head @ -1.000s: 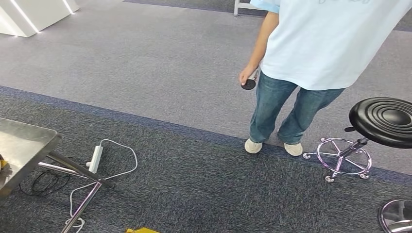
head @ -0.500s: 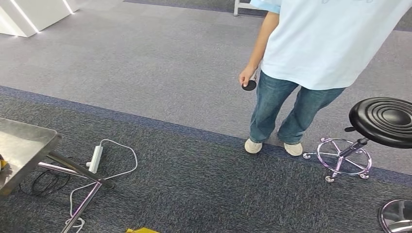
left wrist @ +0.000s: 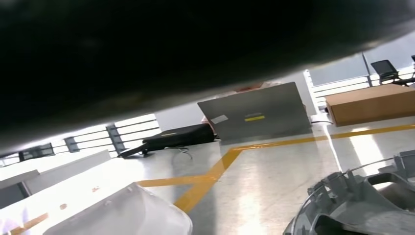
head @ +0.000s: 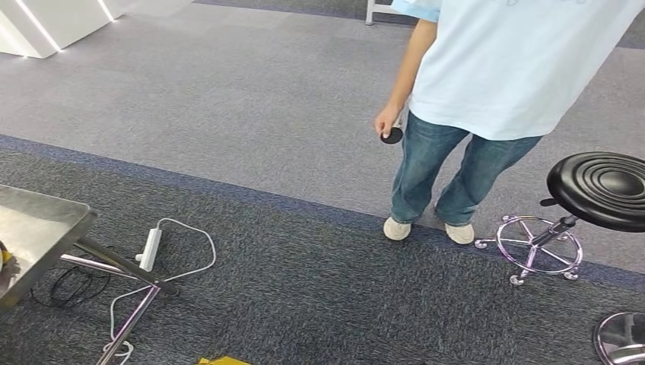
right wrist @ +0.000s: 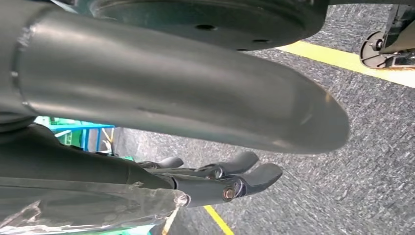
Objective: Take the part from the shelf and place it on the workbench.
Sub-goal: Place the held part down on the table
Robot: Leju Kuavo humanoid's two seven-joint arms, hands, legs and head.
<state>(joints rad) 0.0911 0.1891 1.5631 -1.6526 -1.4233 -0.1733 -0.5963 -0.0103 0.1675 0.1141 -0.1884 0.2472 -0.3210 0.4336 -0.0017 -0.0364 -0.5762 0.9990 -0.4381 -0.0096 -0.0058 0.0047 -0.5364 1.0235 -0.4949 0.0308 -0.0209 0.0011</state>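
head view looks down on grey carpet [head: 251, 99], where a person [head: 494, 68] in a light blue shirt and jeans stands holding a small black disc [head: 392, 135]. a black stool [head: 601, 188] on a chrome base is just beside them. the corner of a steel table [head: 38, 228] is at the lower left, with a white power strip [head: 150, 248] and cables on the floor under it.

left wrist view: a grey moulded part [left wrist: 362, 205] lies on a pale surface with yellow tape lines, a white rigid plastic object [left wrist: 122, 215] nearby; i cannot tell the left hand's state.

right wrist view: the right hand [right wrist: 215, 178] has dark fingers [right wrist: 254, 177] extended side by side, holding nothing, above the carpet.
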